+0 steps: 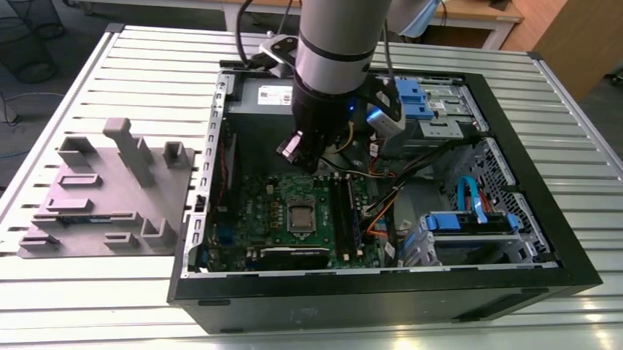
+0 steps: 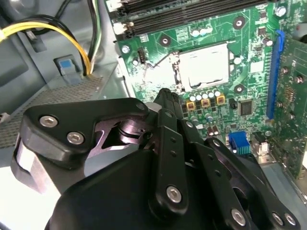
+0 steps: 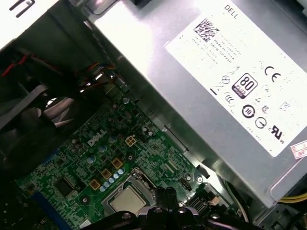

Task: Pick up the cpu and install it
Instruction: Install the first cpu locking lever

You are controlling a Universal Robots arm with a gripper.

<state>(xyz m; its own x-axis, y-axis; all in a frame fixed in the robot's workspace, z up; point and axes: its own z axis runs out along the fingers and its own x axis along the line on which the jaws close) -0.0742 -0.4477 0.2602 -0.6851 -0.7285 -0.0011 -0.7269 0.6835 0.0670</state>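
The cpu (image 1: 300,216), a small silver-grey square chip, lies flat in the socket on the green motherboard (image 1: 262,211) inside the open computer case. Both wrist views show the cpu (image 2: 206,64) (image 3: 127,200) sitting in the socket. My gripper (image 1: 303,165) hangs above the board, a little behind the socket toward the power supply. Its black fingertips (image 2: 165,96) (image 3: 164,194) are pressed together with nothing between them, apart from the chip.
A grey power supply (image 3: 216,72) sits close behind the gripper. Yellow and black cables (image 2: 57,28) run beside it. Memory slots (image 2: 192,7) flank the socket. Blue drive cages (image 1: 467,222) fill the exterior view's right. A grey moulded holder (image 1: 98,189) stands on the slatted table at the exterior view's left.
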